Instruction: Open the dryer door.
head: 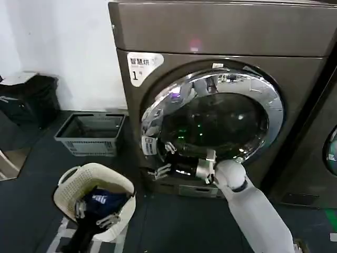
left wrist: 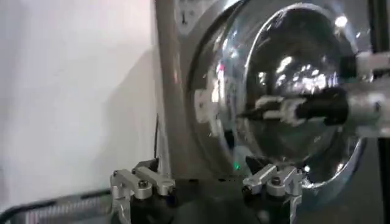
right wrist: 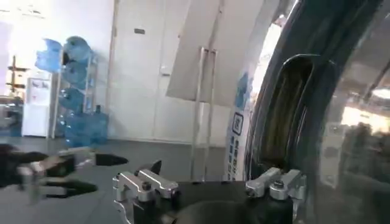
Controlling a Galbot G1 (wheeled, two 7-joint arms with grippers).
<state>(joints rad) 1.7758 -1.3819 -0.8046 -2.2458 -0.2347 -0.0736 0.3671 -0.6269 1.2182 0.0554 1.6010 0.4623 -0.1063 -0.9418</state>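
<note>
R hand (head: 161,159) fingers spread, at lower-left chrome rim of dryer door (head: 221,113), dryer (head: 221,31) behind, L hand (head: 95,213) released, high over white laundry basket (head: 71,184)

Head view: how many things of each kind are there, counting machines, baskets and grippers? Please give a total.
Machines: 2, the dryer and a neighbouring machine.
Baskets: 2, a grey crate and a cream laundry basket.
Grippers: 2, left gripper, right gripper.
Total: 6
</note>
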